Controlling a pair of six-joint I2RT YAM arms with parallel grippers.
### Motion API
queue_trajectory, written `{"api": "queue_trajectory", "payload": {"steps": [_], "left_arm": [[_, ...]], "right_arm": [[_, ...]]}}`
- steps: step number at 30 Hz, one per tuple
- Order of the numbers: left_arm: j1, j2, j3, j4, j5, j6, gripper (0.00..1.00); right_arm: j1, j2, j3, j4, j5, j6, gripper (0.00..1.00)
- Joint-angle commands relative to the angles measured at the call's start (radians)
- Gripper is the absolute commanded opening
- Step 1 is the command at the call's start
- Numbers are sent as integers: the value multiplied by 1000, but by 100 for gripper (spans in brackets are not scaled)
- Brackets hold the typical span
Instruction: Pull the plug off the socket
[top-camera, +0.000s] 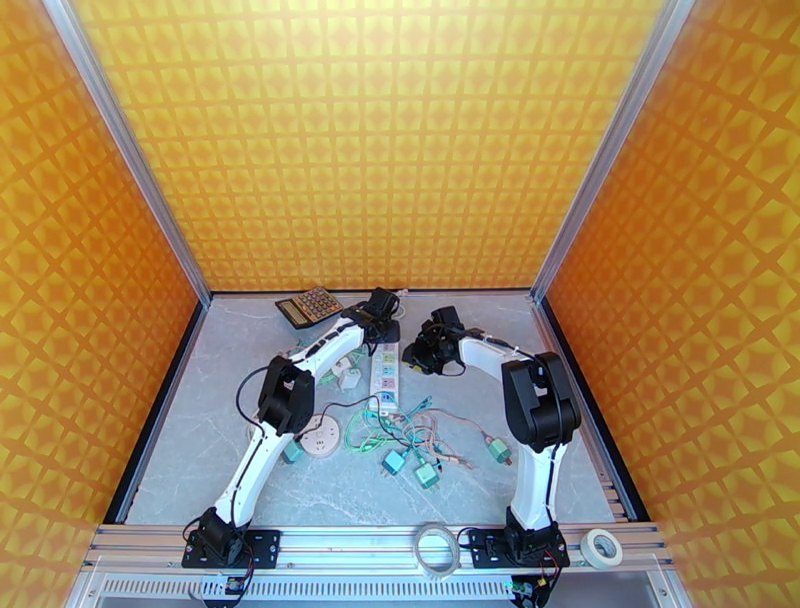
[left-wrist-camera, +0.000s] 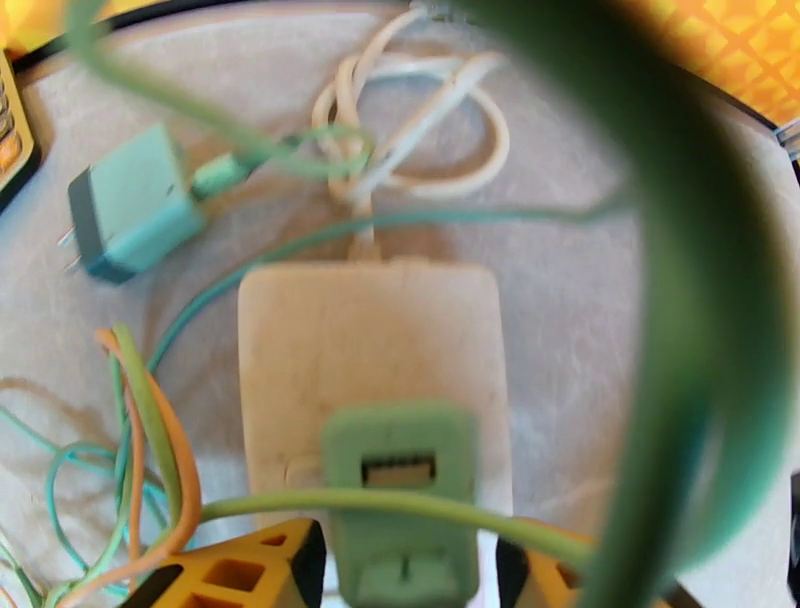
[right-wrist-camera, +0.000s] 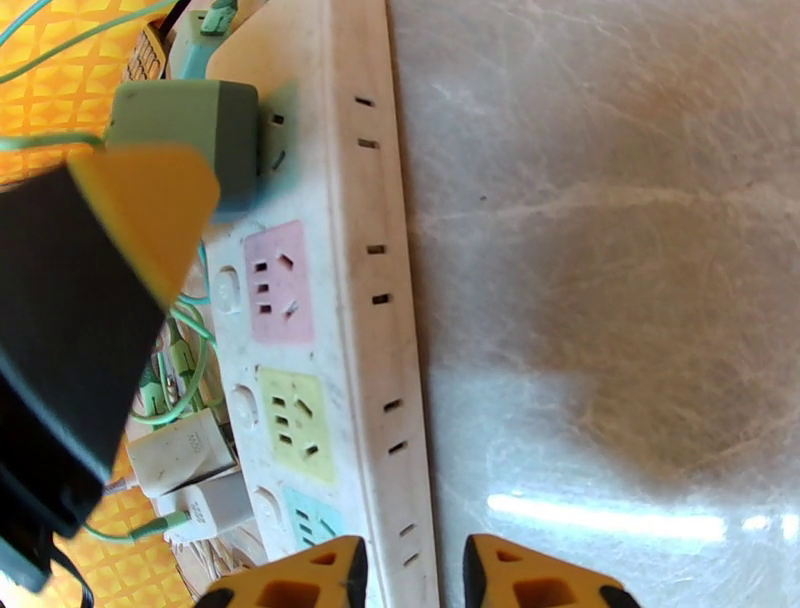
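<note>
The green plug (left-wrist-camera: 400, 470) sits in the far end socket of the white power strip (right-wrist-camera: 345, 300). My left gripper (left-wrist-camera: 400, 580) straddles it, fingers apart, with a sliver of gap on one side. My right gripper (right-wrist-camera: 412, 575), fingers also apart, hangs over the strip's long edge.

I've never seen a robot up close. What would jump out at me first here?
The bright orange patterned walls boxing in the table. Then, mid-table, a white power strip with a green charger plug in its far end, the left tool straddling it. In front lies a tangle of green cables.
</note>
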Motion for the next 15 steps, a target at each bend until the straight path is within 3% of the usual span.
{"api": "queue_trajectory", "payload": {"steps": [1,4,10,15], "left_arm": [[6,48,56,32,-33,33,51],[6,67,65,21,-33,41,48],[2,54,51,5,-32,43,20],[-9,14,1,10,-34,48,20]], "right_arm": [[9,-8,-13,6,-1,-10,32],[9,-2,-2,7,-3,-12,32],[9,40,28,63,-24,23,33],[8,89,74,133,-55,82,33]]}}
